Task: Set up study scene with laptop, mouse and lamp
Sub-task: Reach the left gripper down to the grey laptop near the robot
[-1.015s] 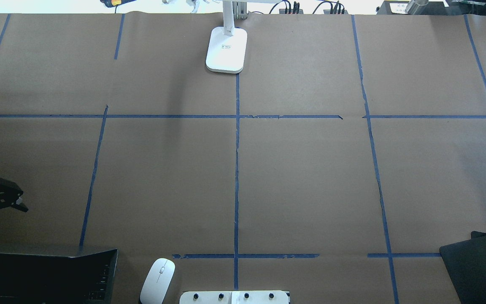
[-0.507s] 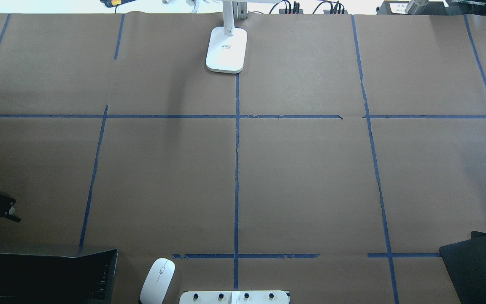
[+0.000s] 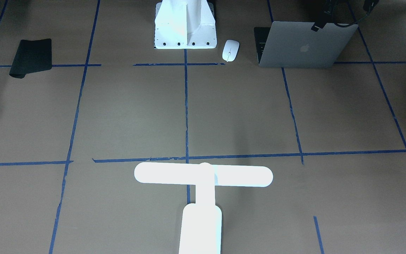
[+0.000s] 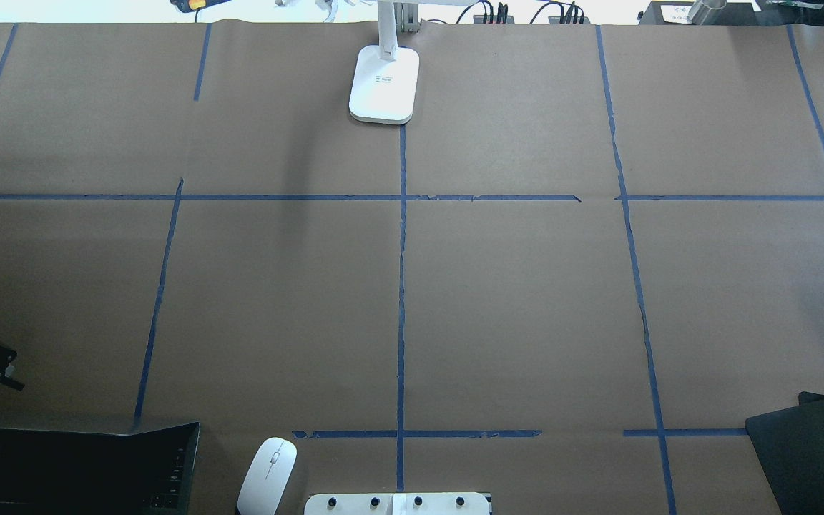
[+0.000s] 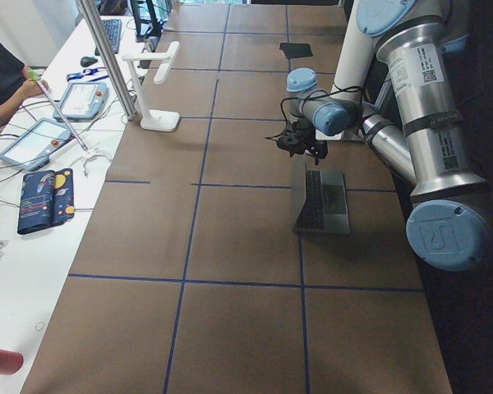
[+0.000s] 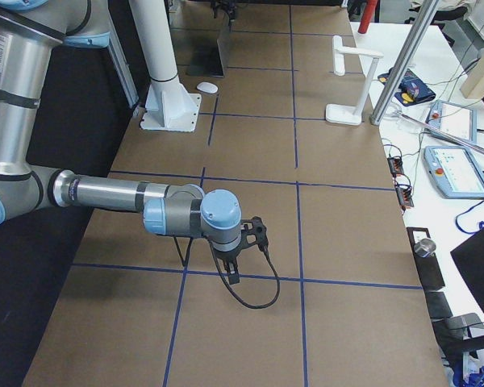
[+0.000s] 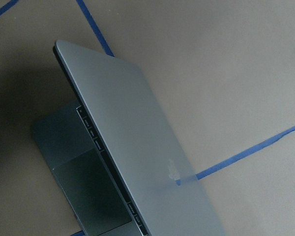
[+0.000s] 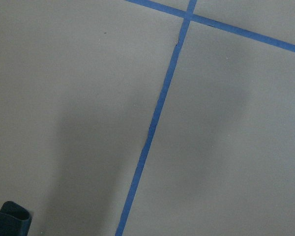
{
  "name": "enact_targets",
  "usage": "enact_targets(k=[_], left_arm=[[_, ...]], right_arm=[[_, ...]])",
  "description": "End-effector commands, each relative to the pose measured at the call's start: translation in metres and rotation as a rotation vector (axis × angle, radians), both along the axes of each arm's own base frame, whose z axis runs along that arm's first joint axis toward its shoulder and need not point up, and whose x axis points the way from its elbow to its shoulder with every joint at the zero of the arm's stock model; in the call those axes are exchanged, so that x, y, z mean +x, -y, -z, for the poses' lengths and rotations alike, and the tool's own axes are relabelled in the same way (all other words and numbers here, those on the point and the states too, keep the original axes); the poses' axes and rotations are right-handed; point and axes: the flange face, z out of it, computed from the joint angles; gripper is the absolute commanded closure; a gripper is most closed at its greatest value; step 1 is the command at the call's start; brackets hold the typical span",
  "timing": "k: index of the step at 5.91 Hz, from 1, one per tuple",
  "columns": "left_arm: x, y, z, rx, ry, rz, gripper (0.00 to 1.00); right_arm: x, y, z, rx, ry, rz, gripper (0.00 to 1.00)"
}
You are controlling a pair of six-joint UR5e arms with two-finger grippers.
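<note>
The silver-grey laptop (image 3: 305,46) stands half open near the robot's base on its left side, lid logo facing away from the robot; the overhead view catches its dark keyboard (image 4: 90,465). The left wrist view looks down on the lid (image 7: 137,137). My left gripper (image 4: 4,375) hovers just above the lid's top edge (image 3: 318,25); it is open. The white mouse (image 3: 231,50) lies between laptop and pedestal. At the far edge stands the white lamp (image 4: 383,86). My right gripper (image 6: 232,262) hangs well above bare paper, open.
The white bolted pedestal (image 3: 185,24) sits at the near middle edge. A black mat (image 3: 30,58) lies partly curled on the robot's right. Brown paper with blue tape lines (image 4: 401,286) covers the table. Tablets and cables lie beyond the far edge (image 5: 41,139).
My left gripper has drawn back toward the robot and leftward in the overhead view, still open above the laptop lid. Laptop, mouse and lamp have not moved.
</note>
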Motion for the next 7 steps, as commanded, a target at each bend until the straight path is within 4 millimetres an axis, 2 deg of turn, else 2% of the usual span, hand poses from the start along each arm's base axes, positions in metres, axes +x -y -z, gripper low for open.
enact_targets(k=[1, 2, 4, 5, 6, 7], left_arm=[[0.005, 0.000, -0.003, -0.024, 0.037, 0.065, 0.02], [0.017, -0.006, -0.007, -0.011, 0.066, 0.065, 0.02], [0.026, -0.011, -0.008, -0.039, 0.094, 0.116, 0.03], [0.044, -0.023, -0.012, -0.028, 0.130, 0.129, 0.04], [0.047, -0.026, -0.011, -0.035, 0.131, 0.148, 0.11], [0.047, -0.024, -0.011, -0.027, 0.134, 0.161, 0.45]], right_arm=[[0.000, -0.001, 0.001, 0.008, 0.000, 0.000, 0.00], [0.000, 0.000, 0.001, 0.016, 0.000, 0.000, 0.00], [0.000, 0.000, 0.001, 0.016, 0.000, 0.000, 0.00], [0.000, 0.000, 0.001, 0.014, 0.000, 0.000, 0.00], [0.000, 0.000, 0.001, 0.016, 0.000, 0.000, 0.00], [0.000, -0.003, -0.002, 0.009, 0.000, 0.000, 0.00]])
